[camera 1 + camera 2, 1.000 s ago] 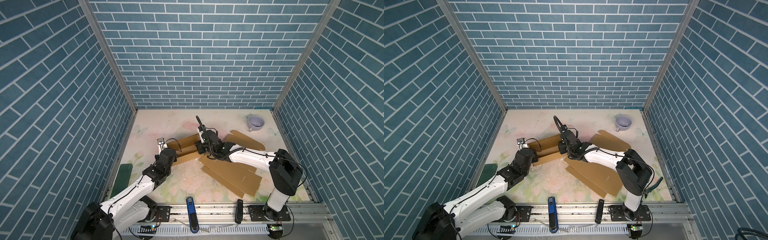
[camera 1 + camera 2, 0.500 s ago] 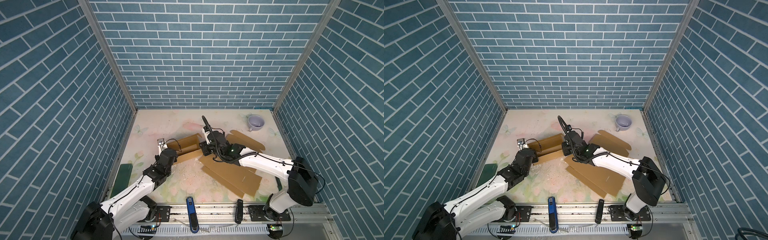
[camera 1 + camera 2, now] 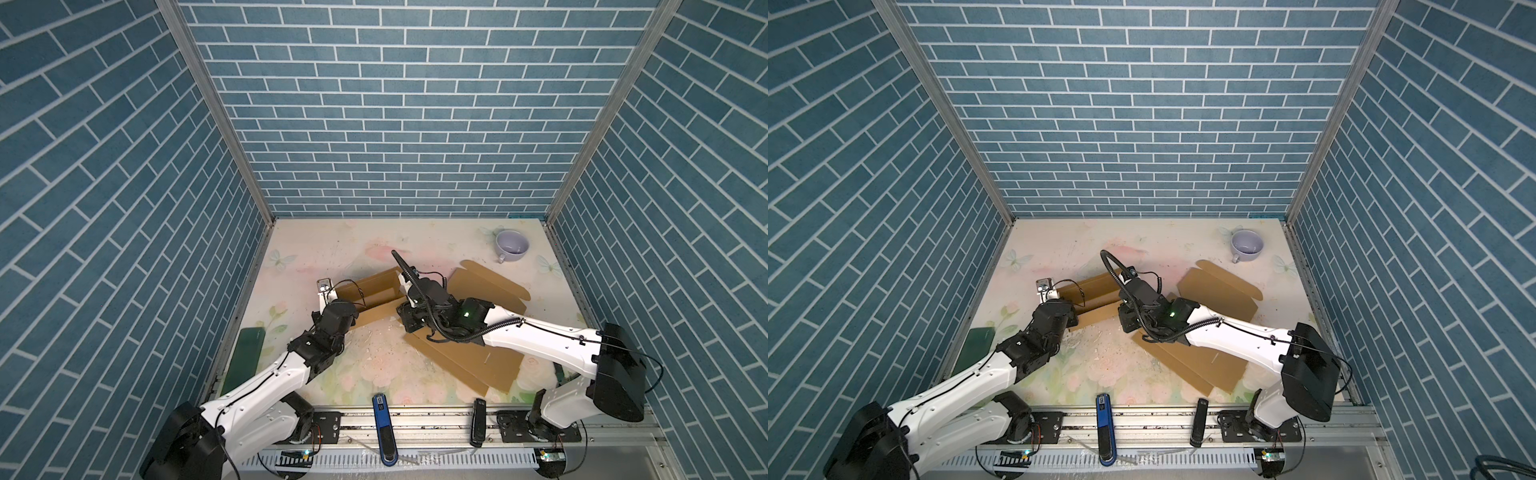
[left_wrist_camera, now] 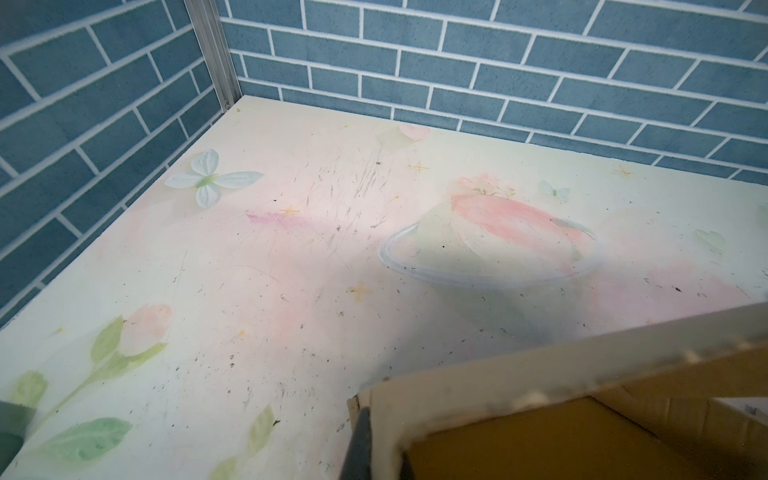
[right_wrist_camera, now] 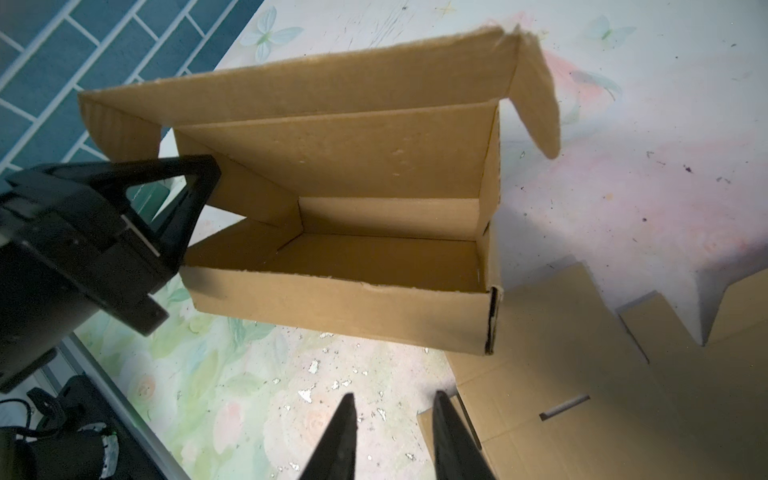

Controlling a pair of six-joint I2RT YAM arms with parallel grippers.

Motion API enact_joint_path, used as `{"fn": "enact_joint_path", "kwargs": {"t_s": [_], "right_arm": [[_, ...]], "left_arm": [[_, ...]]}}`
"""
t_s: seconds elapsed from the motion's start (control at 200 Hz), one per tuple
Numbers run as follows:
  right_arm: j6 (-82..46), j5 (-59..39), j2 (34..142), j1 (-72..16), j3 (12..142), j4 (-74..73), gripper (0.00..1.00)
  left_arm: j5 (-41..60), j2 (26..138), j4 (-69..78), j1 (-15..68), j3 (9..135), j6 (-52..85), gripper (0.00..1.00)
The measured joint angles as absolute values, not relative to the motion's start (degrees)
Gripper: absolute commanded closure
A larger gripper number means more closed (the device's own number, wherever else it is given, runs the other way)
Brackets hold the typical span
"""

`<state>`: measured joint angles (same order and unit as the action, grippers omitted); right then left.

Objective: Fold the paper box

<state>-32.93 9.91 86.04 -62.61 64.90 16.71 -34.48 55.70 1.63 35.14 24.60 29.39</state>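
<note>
Lying nearest the front edge, a flat cardboard sheet (image 3: 465, 361) covers part of the floral table (image 3: 374, 365). Over the sheet's edge hangs the right gripper (image 5: 395, 440), its two fingers a modest gap apart with nothing between them, pointing toward the paper box (image 3: 370, 295). The box sits mid-table, left of centre, with its walls up, its lid raised at the far side and one near corner just beside the sheet. The left gripper (image 5: 187, 224) is clamped tight on the box's end wall. Farthest back, a lilac mug (image 3: 512, 246) stands near the right corner.
</note>
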Motion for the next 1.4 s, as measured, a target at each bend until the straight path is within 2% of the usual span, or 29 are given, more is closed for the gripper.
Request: {"fn": "enact_joint_path", "kwargs": {"t_s": [0.23, 0.425, 0.845, 1.17, 1.4], "right_arm": [[-46.4, 12.0, 85.7, -61.9, 67.8, 21.1, 0.5], [-54.4, 12.9, 85.1, -60.8, 70.0, 24.2, 0.51], [-55.3, 12.7, 95.7, -60.5, 92.8, 28.1, 0.53], [-54.8, 11.5, 102.1, -60.4, 94.4, 26.5, 0.62], [-57.2, 11.0, 102.3, -60.4, 97.3, 30.4, 0.57]], "left_arm": [[-36.3, 54.2, 2.6, 36.7, 22.8, 29.4, 1.0], [-36.7, 52.6, 3.2, 37.1, 21.6, 29.1, 1.0], [-37.5, 50.2, 5.5, 37.3, 18.9, 28.9, 1.0], [-37.5, 50.5, 7.2, 37.5, 18.4, 28.9, 1.0], [-37.7, 50.9, 7.6, 37.8, 18.4, 28.7, 1.0]]}}
